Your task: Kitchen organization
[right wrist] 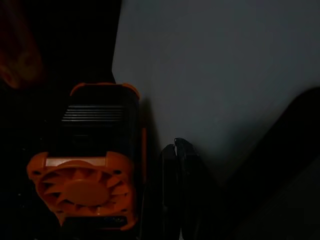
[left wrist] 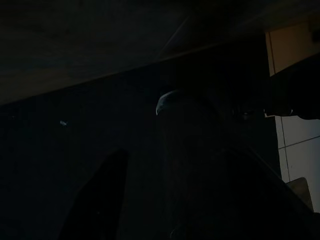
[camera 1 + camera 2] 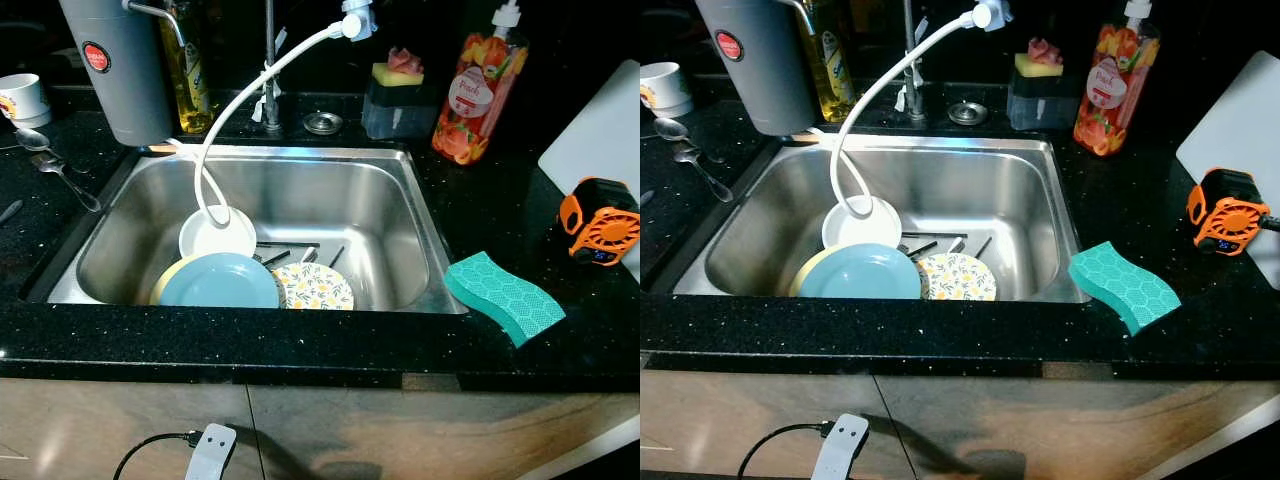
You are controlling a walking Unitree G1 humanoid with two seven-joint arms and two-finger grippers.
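Observation:
A steel sink [image 3: 420,215] is set in a black speckled counter. In its basin lie a light blue plate [image 3: 220,283], a white bowl [image 3: 217,235], a yellow-flowered plate [image 3: 314,287] and some dark cutlery [image 3: 290,250]. A white hose [image 3: 240,100] curves from the tap down into the white bowl. A teal sponge [image 3: 503,296] rests on the counter right of the sink. My right gripper [image 1: 178,190] is shut, hovering beside an orange and black fan [image 1: 87,165] at the edge of a white board [image 1: 225,75]. The left wrist view is very dark.
A grey kettle [image 3: 120,65], an oil bottle [image 3: 190,70] and a white cup [image 3: 22,97] stand at the back left, with spoons [image 3: 55,165] beside them. A sponge holder [image 3: 398,95] and an orange soap bottle [image 3: 480,90] stand behind the sink. Part of my left arm is below the counter.

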